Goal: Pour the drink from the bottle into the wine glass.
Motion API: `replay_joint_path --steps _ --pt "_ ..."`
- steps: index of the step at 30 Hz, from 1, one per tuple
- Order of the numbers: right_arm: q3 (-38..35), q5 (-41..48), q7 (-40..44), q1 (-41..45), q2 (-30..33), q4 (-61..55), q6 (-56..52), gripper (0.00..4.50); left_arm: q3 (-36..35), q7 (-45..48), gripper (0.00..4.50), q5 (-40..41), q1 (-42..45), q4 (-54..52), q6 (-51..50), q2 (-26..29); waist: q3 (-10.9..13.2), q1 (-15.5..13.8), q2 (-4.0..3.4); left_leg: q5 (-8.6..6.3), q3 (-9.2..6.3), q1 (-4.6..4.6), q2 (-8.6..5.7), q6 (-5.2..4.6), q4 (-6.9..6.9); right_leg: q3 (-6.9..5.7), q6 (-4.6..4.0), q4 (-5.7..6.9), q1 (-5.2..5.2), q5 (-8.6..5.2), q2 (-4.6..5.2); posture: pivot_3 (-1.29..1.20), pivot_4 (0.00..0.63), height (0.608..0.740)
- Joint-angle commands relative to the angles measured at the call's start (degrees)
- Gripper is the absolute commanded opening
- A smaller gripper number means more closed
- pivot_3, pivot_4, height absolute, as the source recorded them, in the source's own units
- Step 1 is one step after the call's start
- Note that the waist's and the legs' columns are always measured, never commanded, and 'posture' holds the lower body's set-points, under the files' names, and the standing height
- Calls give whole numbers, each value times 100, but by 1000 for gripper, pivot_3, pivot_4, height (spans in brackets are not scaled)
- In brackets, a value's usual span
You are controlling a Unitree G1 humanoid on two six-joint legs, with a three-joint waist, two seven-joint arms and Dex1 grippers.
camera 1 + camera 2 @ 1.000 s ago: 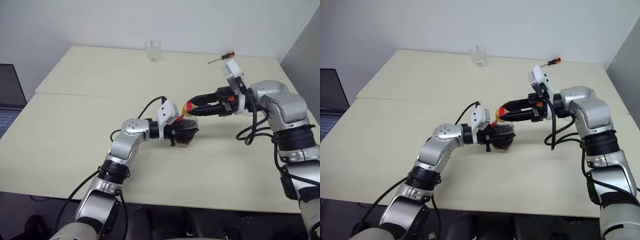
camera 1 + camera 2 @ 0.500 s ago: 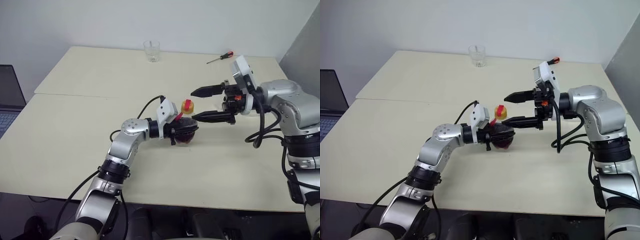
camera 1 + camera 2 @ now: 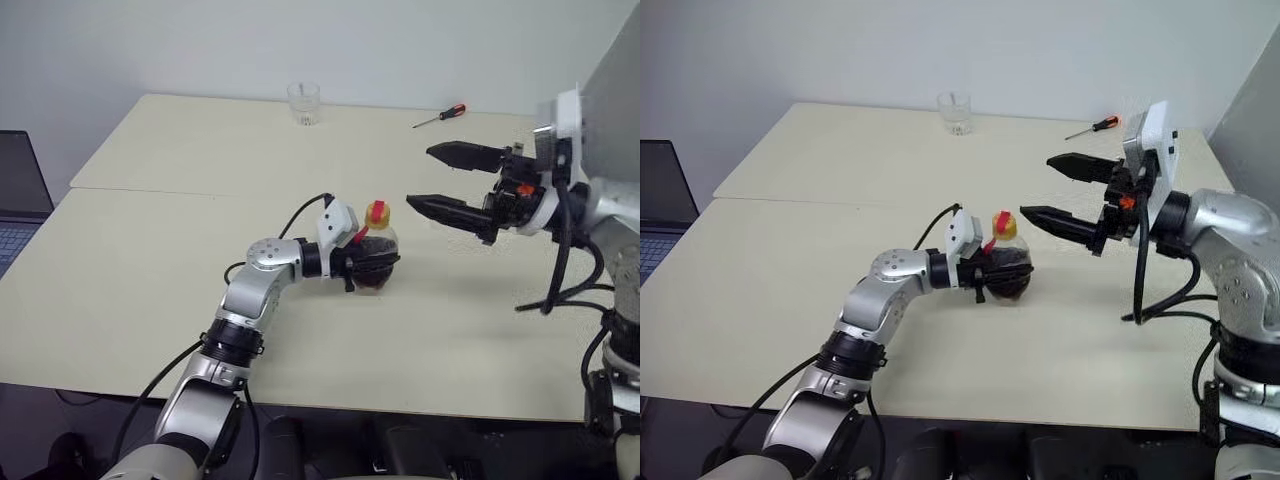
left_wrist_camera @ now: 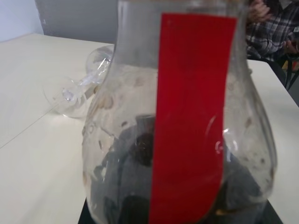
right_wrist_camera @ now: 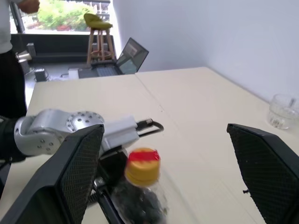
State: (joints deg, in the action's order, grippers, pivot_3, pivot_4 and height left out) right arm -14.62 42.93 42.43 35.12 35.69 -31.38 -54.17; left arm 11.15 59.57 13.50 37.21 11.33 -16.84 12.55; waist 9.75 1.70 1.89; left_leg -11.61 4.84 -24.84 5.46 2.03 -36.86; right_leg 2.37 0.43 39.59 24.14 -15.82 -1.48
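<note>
We hold the bottle (image 3: 376, 260) in our left gripper (image 3: 372, 268), whose black fingers are closed around its round belly, keeping it upright just above the table (image 3: 180, 250). The drink (image 3: 1006, 280) lies dark in the lower part of the bottle. The yellow cap (image 3: 378, 211) is on the neck, but it sits a little crooked, so we judge it is loosened and not yet removed.

A second ago our right gripper (image 3: 448, 180) was pinched on this cap. Since then it has let go, spread its fingers wide, and pulled back and up; now it hangs empty, clear of the cap, on the side away from our left arm. For the task this means the unscrewing goes in turns: we think another grip on the cap comes next, and pouring cannot begin yet.

Behind the bottle, in the left wrist view, the wine glass (image 4: 77, 88) lies on its side on the table, so it must be set upright first. Far beyond both grippers, a short tumbler (image 3: 305, 102) and a screwdriver (image 3: 440, 116) rest near the far edge
</note>
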Motion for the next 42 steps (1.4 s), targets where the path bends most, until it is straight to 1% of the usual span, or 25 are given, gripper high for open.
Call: replay_joint_path --steps 1,7,9,11,14,23,30,36,42 --pt "-314 434 -1446 -34 -363 -1022 -543 4500 27 44 1241 100 162 -95 132 -58 0 13 0 0 -2 1 0 0 -1 4 0 4 1 0 0 0 150 740" --pt "-309 671 -3379 -205 -985 -1832 -1465 4500 21 77 1241 85 236 92 228 -91 0 10 0 1 -4 5 -3 1 -8 3 2 20 0 -1 4 0 150 740" --pt "-395 672 -3858 -351 -1181 -1952 -1634 4500 26 88 1241 81 266 166 272 -112 -1 8 1 1 -3 5 -3 1 -8 1 2 19 -1 -1 6 0 150 740" --pt "-422 682 -4133 -441 -1314 -2030 -1667 4500 40 97 1241 77 276 202 303 -130 -1 6 0 1 -4 5 -4 1 -7 6 2 18 1 -1 7 0 150 740" --pt "-246 681 -4538 -444 -1561 -2153 -1681 4500 52 127 1241 76 298 254 333 -163 -1 12 0 1 -3 4 -5 1 -6 8 2 14 2 -2 7 0 150 740" --pt "129 621 -5290 -303 -2060 -2159 -1765 4500 91 171 1241 45 401 509 507 -266 -1 14 0 1 -5 4 -4 0 -4 3 2 13 1 -2 2 0 150 740" --pt "552 426 -5778 -512 -2460 -2210 -1793 4500 97 222 1240 49 444 575 549 -280 -1 15 0 1 -5 1 -3 0 0 3 2 6 2 -2 2 0 150 740" --pt "655 573 -5984 -706 -2664 -2312 -2072 4500 85 274 1210 7 527 705 641 -256 -1 15 0 1 -6 0 -3 0 0 1 2 1 0 -2 3 0 150 740" --pt "597 594 -6120 -769 -2792 -2310 -2309 4500 80 250 1187 18 543 646 628 -258 -1 18 0 1 -7 -2 -3 0 1 0 2 -1 1 -2 3 0 150 740"
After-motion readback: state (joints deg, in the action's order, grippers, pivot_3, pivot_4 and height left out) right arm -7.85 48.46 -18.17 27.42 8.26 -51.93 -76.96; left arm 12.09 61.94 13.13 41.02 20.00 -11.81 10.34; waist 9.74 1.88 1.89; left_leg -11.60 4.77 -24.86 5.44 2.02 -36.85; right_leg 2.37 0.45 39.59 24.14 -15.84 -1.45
